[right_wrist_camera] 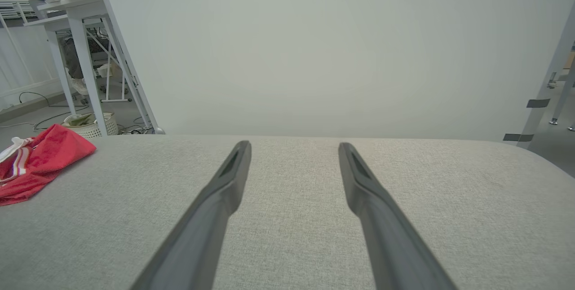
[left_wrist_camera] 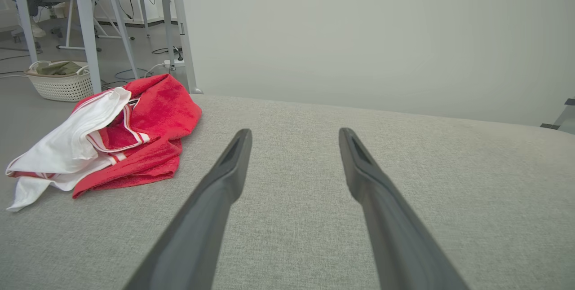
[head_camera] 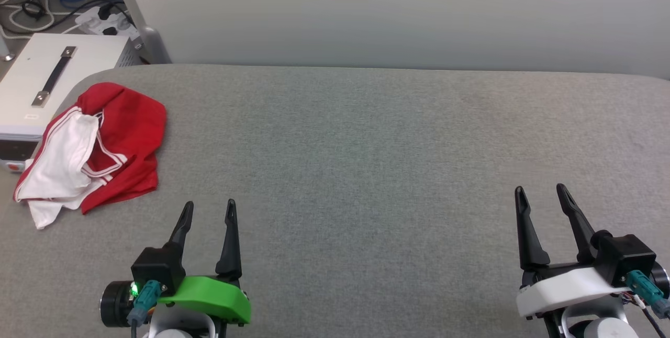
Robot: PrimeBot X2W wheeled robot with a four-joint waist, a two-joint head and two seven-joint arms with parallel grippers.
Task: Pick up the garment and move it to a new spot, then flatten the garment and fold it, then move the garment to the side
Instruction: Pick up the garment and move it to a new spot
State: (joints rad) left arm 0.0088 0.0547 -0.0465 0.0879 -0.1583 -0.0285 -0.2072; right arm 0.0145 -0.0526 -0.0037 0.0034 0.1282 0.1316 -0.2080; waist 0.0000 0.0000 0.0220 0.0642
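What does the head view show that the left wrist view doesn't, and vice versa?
Head, not left wrist: the right gripper, jaws open, and a white box with a dark handle, off to the left. Left wrist, not head: a white basket on the floor. Both: the garment crumpled at the left end of the grey surface, and the left gripper, jaws open, clear of it.

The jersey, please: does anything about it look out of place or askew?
Yes. The jersey lies crumpled in a heap at the table's far left corner, with its white panels bunched over the red, right at the edge. Nothing looks torn or spilled.
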